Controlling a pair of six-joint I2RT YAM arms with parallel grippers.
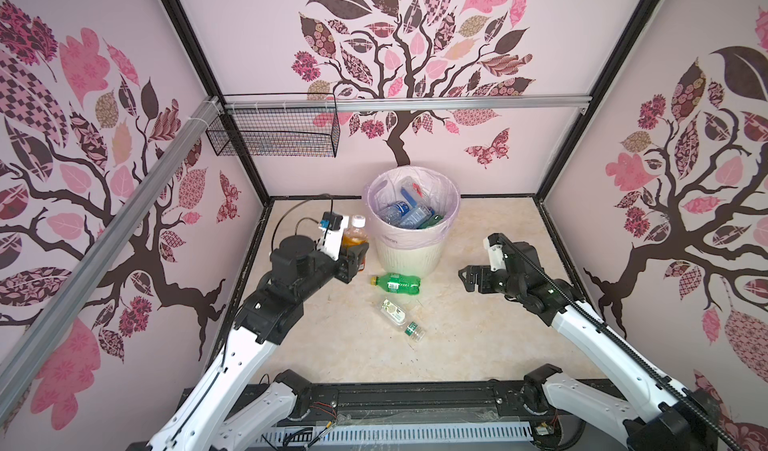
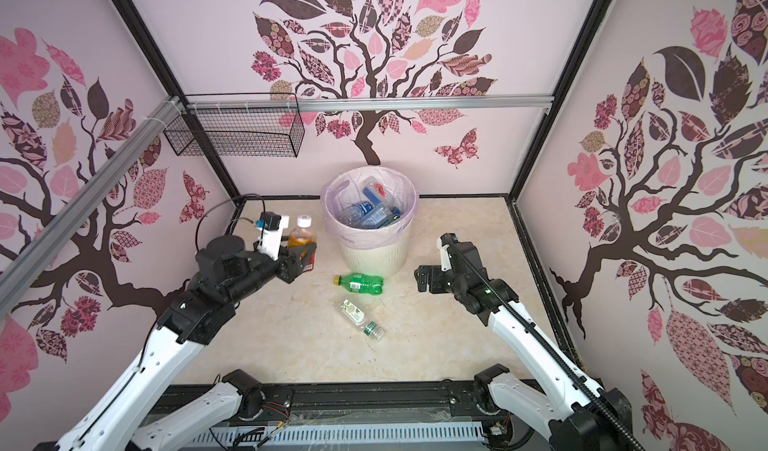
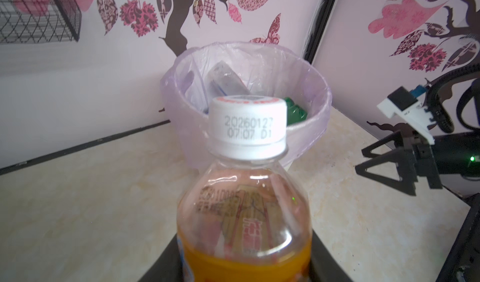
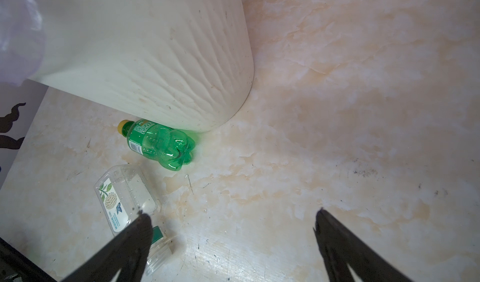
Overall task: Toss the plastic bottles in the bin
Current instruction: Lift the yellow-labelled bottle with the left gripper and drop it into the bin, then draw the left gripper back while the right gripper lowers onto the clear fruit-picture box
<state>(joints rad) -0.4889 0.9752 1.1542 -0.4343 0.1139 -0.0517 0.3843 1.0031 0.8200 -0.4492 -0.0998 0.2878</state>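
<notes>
Amber bottle (image 1: 355, 233) upright, clamped in the left tool (image 1: 354, 262) beside the bin (image 1: 409, 258); right tool (image 1: 465, 279) spread apart.

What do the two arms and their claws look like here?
Both arms: white shell links, black joints. The left claw and right claw are black; the right's fingers are open triangular frames. Each wrist carries a white camera bracket, the left with a blue connector and a looping black cable. A ribbed black cable runs along the right arm, beside a small green light.
</notes>
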